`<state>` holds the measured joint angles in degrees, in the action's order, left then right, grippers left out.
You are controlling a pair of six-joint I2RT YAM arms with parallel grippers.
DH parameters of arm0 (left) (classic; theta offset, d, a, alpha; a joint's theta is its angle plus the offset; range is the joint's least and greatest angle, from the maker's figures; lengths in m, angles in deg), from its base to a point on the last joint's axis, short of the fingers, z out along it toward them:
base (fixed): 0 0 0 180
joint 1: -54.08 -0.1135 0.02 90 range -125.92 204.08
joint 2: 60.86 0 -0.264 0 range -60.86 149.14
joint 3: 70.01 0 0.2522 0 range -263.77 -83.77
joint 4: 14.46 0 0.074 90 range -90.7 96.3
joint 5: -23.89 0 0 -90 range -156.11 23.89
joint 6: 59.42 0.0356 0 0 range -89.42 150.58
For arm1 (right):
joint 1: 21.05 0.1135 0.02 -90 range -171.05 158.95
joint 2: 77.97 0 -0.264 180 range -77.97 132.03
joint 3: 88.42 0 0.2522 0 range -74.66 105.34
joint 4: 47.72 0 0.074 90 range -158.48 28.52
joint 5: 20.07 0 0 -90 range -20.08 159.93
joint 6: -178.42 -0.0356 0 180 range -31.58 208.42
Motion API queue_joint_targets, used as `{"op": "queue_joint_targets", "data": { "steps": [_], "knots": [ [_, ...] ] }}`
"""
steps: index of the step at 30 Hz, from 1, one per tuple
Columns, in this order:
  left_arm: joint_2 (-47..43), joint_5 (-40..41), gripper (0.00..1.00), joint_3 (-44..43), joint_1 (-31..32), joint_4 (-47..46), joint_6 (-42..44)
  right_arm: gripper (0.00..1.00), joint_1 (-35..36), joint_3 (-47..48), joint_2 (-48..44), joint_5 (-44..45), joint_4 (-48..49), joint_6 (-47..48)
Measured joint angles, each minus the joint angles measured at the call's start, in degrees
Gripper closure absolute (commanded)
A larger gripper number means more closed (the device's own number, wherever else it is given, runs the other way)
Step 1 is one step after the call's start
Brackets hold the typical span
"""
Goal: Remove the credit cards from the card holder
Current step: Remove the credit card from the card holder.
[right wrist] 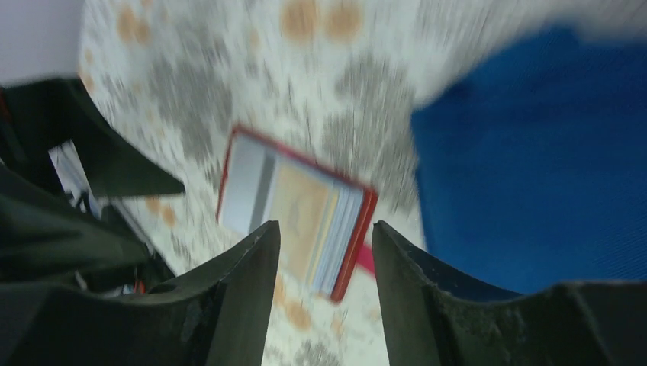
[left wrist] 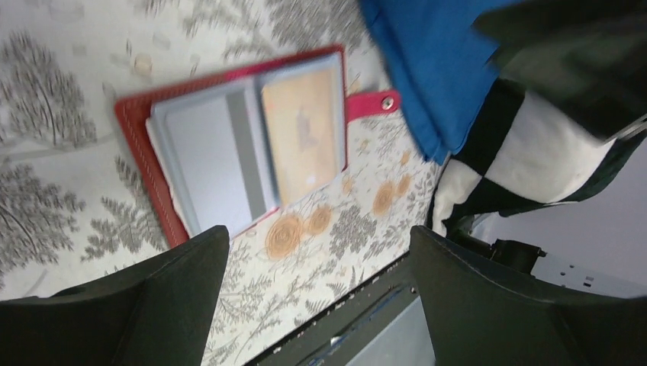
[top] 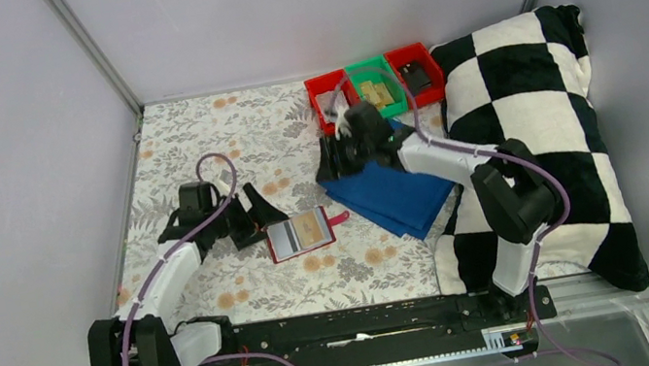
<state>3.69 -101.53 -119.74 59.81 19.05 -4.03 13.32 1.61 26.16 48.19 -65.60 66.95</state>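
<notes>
card holder (top: pixel 301 234) lies open and flat on the floral bench (top: pixel 196 144), near the middle and a bit toward the near edge. red cover, grey-blue inside facing up, red strap tab (left wrist: pixel 374 103) sticking out toward the blue cloth (top: pixel 396 193). cards are in the slots: a tan-yellow card (left wrist: pixel 301 141) on the tab side and a pale card with a grey stripe (left wrist: pixel 210 160) on the other side. i can't tell whether there's a third card.

left gripper (top: pixel 260 225) is just beside the holder's left edge. its jaws are spread wide with nothing between them, and i can't tell if it touches the holder. the left wrist view shows both fingers (left wrist: pixel 152 305) far apart, with the holder beyond them.

right gripper (top: pixel 337 163) is over the far-left corner of the blue cloth, apart from the holder. its jaws are partly open and empty. the right wrist view is blurred, and the holder shows through the gap.

checkered pillow (top: pixel 531 81) is on the right, beside the cloth. two red bins (top: pixel 323 95) with a green bin (top: pixel 376 86) between them sit at the far edge.
</notes>
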Motion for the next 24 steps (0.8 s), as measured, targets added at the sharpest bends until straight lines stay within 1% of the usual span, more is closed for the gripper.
{"op": "queue_joint_targets", "data": {
  "steps": [4, 8, 11, 14, 24],
  "knots": [
    [-0.02, -1.09, 0.1, 4.94, 0.46, -1.36, -3.02, 0.49, 4.33, -13.49, -1.07, -2.67, 4.44, -6.69],
    [-0.46, -2.08, 0.13, 6.6, 1.31, -4.63, -5.6, 0.52, 7.93, -19.06, -1.68, -4.81, 9.33, -11.54],
    [0.11, -3.45, 0.15, 7.37, 2.21, -8.28, -7.56, 0.53, 8.76, -19.78, -1.68, -5.84, 12.22, -13.29],
    [1.22, -3.43, 0.14, 7.5, 3.04, -9.94, -8.81, 0.53, 8.79, -19.45, -1.6, -5.84, 14.34, -13.79],
    [0.76, 4.39, 0.13, 7.08, 4.55, -7.78, -8.24, 0.52, 8.79, -19.34, 1.97, -5.6, 17.68, -15.45]
  ]
}}
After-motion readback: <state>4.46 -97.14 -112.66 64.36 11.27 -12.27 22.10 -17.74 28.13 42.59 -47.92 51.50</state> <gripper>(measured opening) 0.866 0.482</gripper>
